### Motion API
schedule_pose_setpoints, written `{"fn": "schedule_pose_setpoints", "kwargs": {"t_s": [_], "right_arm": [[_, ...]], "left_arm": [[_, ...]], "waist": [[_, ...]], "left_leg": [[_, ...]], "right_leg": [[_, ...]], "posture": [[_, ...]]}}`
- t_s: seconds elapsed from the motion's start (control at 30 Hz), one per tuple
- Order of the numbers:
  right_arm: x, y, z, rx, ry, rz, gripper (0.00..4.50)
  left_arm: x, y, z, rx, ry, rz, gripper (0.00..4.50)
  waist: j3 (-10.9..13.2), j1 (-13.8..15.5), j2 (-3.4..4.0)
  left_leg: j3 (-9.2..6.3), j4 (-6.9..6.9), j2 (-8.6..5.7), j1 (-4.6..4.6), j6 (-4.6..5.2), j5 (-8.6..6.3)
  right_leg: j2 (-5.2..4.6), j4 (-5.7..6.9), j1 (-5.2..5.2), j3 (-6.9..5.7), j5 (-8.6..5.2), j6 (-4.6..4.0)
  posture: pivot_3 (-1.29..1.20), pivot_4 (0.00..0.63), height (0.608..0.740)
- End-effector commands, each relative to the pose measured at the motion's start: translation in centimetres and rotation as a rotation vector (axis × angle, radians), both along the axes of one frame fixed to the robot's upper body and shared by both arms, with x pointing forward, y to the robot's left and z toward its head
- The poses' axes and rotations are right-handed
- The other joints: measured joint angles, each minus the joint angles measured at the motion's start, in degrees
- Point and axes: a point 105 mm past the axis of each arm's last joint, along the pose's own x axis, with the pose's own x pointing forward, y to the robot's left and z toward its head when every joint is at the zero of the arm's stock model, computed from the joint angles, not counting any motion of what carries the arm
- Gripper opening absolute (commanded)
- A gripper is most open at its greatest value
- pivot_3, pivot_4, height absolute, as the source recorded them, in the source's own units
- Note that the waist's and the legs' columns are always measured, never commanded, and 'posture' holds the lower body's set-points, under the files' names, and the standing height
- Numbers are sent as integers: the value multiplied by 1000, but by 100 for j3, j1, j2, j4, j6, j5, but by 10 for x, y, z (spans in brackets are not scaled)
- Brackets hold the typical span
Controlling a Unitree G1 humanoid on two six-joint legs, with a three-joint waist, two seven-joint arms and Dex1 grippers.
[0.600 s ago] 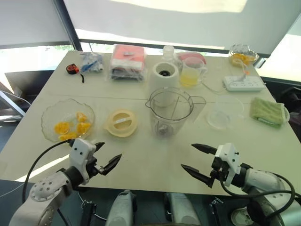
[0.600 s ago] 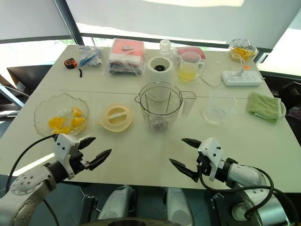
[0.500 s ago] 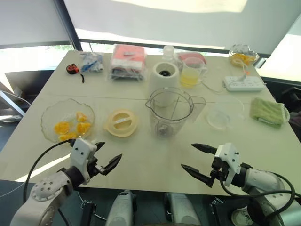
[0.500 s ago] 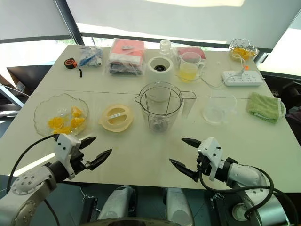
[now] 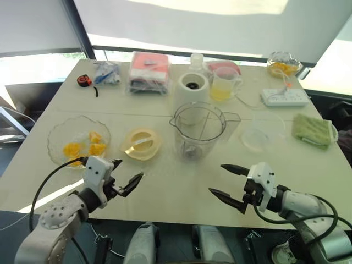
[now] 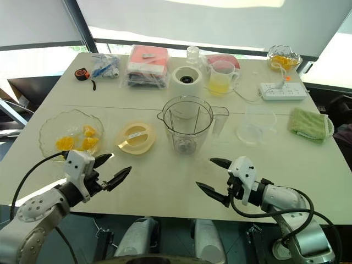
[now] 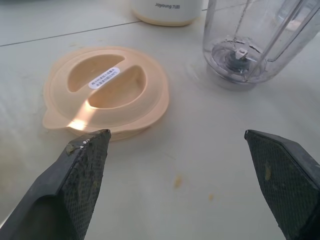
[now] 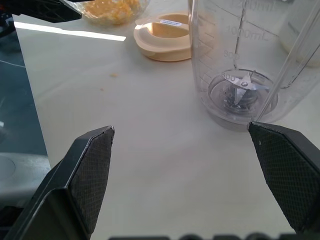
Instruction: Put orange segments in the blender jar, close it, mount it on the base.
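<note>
Several orange segments (image 5: 83, 148) lie in a clear glass bowl (image 5: 58, 135) at the table's left. The empty blender jar (image 5: 199, 131) stands upright mid-table, its blade hub (image 7: 236, 53) showing. Behind it stands the white base (image 5: 192, 88). A cream lid (image 5: 141, 143) lies flat between bowl and jar. My left gripper (image 5: 127, 172) hovers open near the front edge, just in front of the bowl and lid. My right gripper (image 5: 216, 179) hovers open in front of the jar, holding nothing.
A mug of yellow juice (image 5: 224, 85), a power strip (image 5: 284, 98), a green cloth (image 5: 313, 130), a low clear cup (image 5: 257, 135) and a second glass bowl (image 5: 283, 63) occupy the right and back. Packets (image 5: 149, 71) and a tape measure (image 5: 84, 80) lie at the back left.
Both grippers have edged slightly forward over the table's front edge. Both stay open, and nothing on the table has moved.
</note>
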Motion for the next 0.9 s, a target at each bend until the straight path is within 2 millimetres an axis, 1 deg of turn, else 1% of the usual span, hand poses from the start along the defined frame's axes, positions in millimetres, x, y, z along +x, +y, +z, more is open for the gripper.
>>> {"fn": "schedule_pose_setpoints", "kwargs": {"t_s": [0.03, 0.2, 0.27, 0.33, 0.4, 0.5, 0.6, 0.67, 0.7, 0.77, 0.8, 0.87, 0.9], "right_arm": [[-3, 5, 3, 9, -12, 27, 4470], [-2, 4, 3, 2, -16, 30, 4470], [-1, 4, 5, 13, -18, 29, 4470], [-3, 9, 17, 98, 5, 39, 4470], [-8, 17, 27, 138, 34, 95, 4470], [-23, 25, 28, 80, 78, 224, 4470], [-28, 28, 29, 55, 92, 273, 4470], [-30, 32, 34, 58, 93, 295, 4470], [-29, 34, 35, 58, 91, 297, 4470], [-27, 37, 40, 50, 66, 302, 4470], [-26, 38, 42, 48, 59, 303, 4470], [-25, 39, 44, 43, 51, 299, 4470], [-25, 39, 44, 38, 48, 295, 4470]], "left_arm": [[-1, -2, 13, 5, -48, -16, 4477], [-5, -6, 13, 24, -41, -43, 4477], [-2, -5, 17, 11, -46, -31, 4477], [6, -1, 28, -7, -64, 3, 4477], [24, 13, 53, -51, -124, 108, 4477], [52, 47, 93, -75, -203, 322, 4477], [68, 71, 117, -151, -214, 489, 4477], [80, 89, 132, -130, -222, 606, 4477], [83, 94, 137, -116, -232, 640, 4477], [98, 117, 129, -88, -99, 771, 4477], [104, 124, 127, -106, -55, 816, 4477], [112, 129, 123, -151, 0, 844, 4477], [114, 131, 120, -147, 20, 866, 4477]], "waist": [[0, 1, 0], [0, 0, 0], [0, 0, 0], [0, 9, -1], [0, 22, -2], [-2, 19, -10], [-4, 0, -18], [-3, -7, -30], [1, -7, -36], [-1, -2, -44], [-1, 2, -45], [-2, 3, -45], [-3, 5, -47]], "left_leg": [[0, 0, 0, 0, 0, 0], [1, 0, 0, 0, 0, 0], [1, 0, 0, 1, 0, 0], [1, 0, 0, 2, 0, 0], [-3, 1, 0, 3, 1, 1], [-22, 13, 2, 6, 2, 1], [-23, 10, -2, 21, 2, 1], [-26, 10, -8, 19, 2, 1], [-27, 10, -14, 20, 2, 1], [-32, 10, -16, 18, 2, 1], [-36, 11, -19, 21, 2, 1], [-39, 11, -22, 22, 1, 1], [-40, 11, -22, 22, 1, 1]], "right_leg": [[0, 0, 0, 0, 0, 0], [0, 0, 1, 0, 0, 0], [-1, 0, 1, 0, 0, 0], [0, 2, 1, 0, 1, 0], [2, 6, 3, -1, 2, 0], [11, 14, 15, -15, 7, 1], [12, 11, 33, -17, 8, 6], [14, 11, 33, -19, 15, 19], [14, 11, 34, -19, 18, 24], [19, 11, 33, -20, 20, 26], [19, 12, 39, -22, 20, 27], [19, 12, 40, -23, 21, 28], [18, 11, 42, -23, 21, 29]], "posture": [[0, 150, 740], [0, 150, 740], [0, 150, 740], [0, 150, 740], [0, 150, 740], [0, 150, 740], [0, 150, 740], [0, 150, 740], [0, 150, 740], [0, 150, 740], [0, 150, 740], [0, 150, 740], [0, 150, 740]]}}
